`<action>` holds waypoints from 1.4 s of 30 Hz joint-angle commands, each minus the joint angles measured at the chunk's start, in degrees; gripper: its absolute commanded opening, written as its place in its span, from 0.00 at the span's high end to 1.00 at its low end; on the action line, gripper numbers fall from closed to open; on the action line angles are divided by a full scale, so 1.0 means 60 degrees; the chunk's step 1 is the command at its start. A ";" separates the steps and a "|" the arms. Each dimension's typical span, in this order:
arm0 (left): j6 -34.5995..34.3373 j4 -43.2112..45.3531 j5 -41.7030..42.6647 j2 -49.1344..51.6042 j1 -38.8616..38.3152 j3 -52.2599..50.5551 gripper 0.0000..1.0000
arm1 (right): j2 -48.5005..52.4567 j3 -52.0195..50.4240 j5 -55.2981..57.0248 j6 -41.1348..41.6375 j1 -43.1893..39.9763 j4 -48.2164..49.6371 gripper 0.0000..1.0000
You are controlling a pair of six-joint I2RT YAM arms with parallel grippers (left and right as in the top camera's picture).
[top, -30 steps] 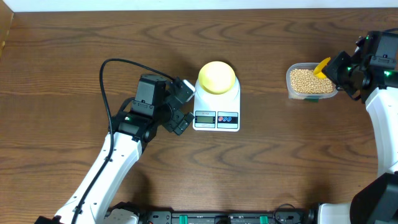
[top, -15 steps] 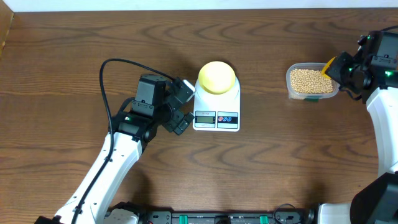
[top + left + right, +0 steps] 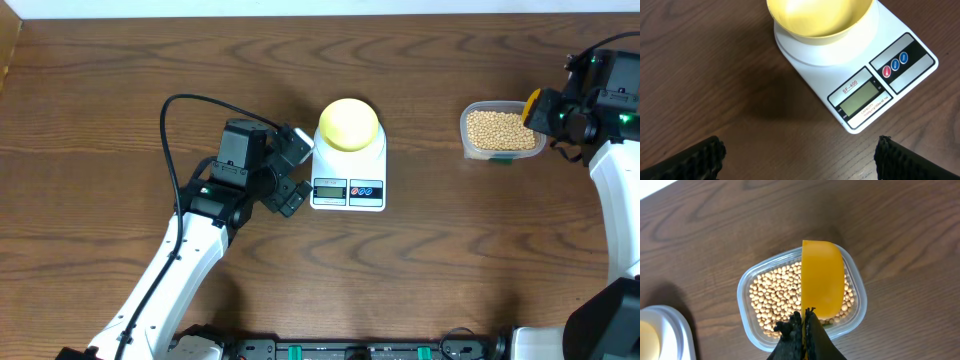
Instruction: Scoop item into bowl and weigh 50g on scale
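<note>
Your beans (image 3: 780, 292) lie in a heap inside the clear container (image 3: 742, 287), which sits on the table (image 3: 100, 80) toward your right side, well apart from the scale (image 3: 815, 65). The yellow scoop (image 3: 822, 277) is over the right half of that container, its rounded back facing the wrist camera and its far end reaching the container's far rim; you cannot tell from these views whether it touches the beans or sits just above them. Your right gripper (image 3: 804, 322) is clamped tight on the near end of the scoop, the two fingers pressed together with no gap showing, and it hangs above the container's near edge. From overhead the right arm comes in from the table's right edge, with the wrist turned toward the container. Out in the middle of the table the pale yellow bowl (image 3: 817, 17) rests on the round platform at the back of the scale, and the scale's display (image 3: 860, 97) and its round buttons (image 3: 895, 64) face the near edge of the table. Your left gripper (image 3: 290, 170) is parked just beside the scale's left edge, jaws spread wide and holding nothing; in its wrist view the two dark fingertips (image 3: 700, 155) stand at the bottom corners, with the scale's front corner between and beyond them. The left arm rises from the near edge of the table and slants up toward the scale.
</note>
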 commanded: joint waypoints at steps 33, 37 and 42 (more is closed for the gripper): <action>0.0849 0.0667 -0.0903 0.0004 0.0047 -0.0036 0.03 | -0.0098 0.0189 -0.2954 -0.2619 -0.0011 -0.0222 0.99; 0.0882 0.1013 -0.1206 0.0004 0.0047 -0.0036 0.02 | -0.0098 0.0189 -0.2954 -0.2619 -0.0011 -0.0284 0.99; 0.0874 0.0991 -0.1184 0.0004 0.0047 -0.0036 0.02 | -0.0098 0.0189 -0.2954 -0.2623 -0.0011 -0.0266 0.99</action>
